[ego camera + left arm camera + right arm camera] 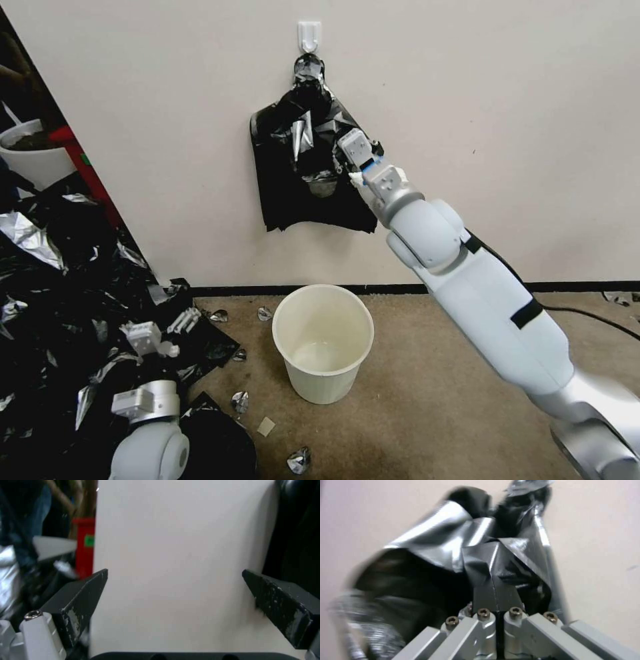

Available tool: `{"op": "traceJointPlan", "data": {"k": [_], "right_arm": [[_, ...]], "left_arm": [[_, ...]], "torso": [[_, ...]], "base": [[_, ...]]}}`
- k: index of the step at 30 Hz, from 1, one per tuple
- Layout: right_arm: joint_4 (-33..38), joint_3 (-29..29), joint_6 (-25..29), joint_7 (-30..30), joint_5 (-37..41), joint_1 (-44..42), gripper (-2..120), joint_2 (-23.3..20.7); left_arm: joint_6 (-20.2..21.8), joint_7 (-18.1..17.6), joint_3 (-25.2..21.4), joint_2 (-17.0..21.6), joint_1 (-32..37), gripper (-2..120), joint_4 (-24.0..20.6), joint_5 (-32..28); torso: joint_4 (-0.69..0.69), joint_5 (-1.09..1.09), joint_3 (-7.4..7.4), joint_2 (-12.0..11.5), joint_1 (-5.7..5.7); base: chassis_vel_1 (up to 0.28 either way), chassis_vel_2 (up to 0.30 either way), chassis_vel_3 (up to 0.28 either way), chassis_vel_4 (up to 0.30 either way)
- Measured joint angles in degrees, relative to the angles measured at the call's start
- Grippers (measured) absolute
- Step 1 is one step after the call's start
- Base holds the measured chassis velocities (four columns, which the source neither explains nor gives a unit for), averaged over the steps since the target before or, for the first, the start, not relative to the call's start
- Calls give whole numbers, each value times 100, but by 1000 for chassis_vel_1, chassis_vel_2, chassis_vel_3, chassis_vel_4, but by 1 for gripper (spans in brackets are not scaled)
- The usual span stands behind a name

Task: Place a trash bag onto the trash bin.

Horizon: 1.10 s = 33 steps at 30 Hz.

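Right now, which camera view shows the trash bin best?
The head view: the trash bin stands whole and upright on the carpet below the hanging black bags, its inside visible. The left wrist view faces the wall; the right wrist view shows black plastic at closed fingers.

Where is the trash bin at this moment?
In the head view the trash bin stands upright on the carpet near the wall, directly below the black bags hanging from the wall hook.

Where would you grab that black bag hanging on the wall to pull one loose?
Probably its front sheet, met head-on from the room side. The trash bag hangs flat against the wall from a hook, so only its front is free. The right tool is pinched shut there.
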Motion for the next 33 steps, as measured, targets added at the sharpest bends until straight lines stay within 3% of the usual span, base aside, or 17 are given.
{"op": "traceJointPlan", "data": {"k": [4,8,12,16,21,24,29,33], "right_arm": [[129,89,381,-12,620,-309,0,-31],[404,501,1238,-441,1589,-1251,0,-58],[415,866,1780,-952,1551,-1873,0,-56],[458,1060,1877,-939,1302,-2055,0,-9],[656,1227,1596,-420,486,-1925,5,11],[742,868,1098,62,385,-1483,22,64],[600,481,489,442,369,-1058,35,229],[346,97,-41,853,-16,-636,53,434]], "left_arm": [[24,65,-3,144,-154,100,-119,-172],[255,154,51,529,-476,100,-293,-531],[391,341,135,953,-725,100,-370,-910],[483,410,164,1186,-861,100,-381,-964],[575,469,195,1244,-837,100,-402,-906],[568,469,240,1017,-656,100,-379,-735],[563,461,217,944,-570,100,-391,-686],[556,436,124,927,-414,100,-479,-682]], "torso": [[0,0,0,0,0],[0,-1,0,0,0],[-1,0,0,0,0],[-2,1,0,0,0],[-1,0,0,0,0],[1,-2,0,0,0],[1,-2,0,0,0],[1,-1,0,0,0]], "base": [[0,0,0,0],[0,0,0,0],[0,0,0,0],[0,0,0,0],[0,0,0,0],[0,0,0,0],[0,0,0,0],[0,0,0,0]]}}
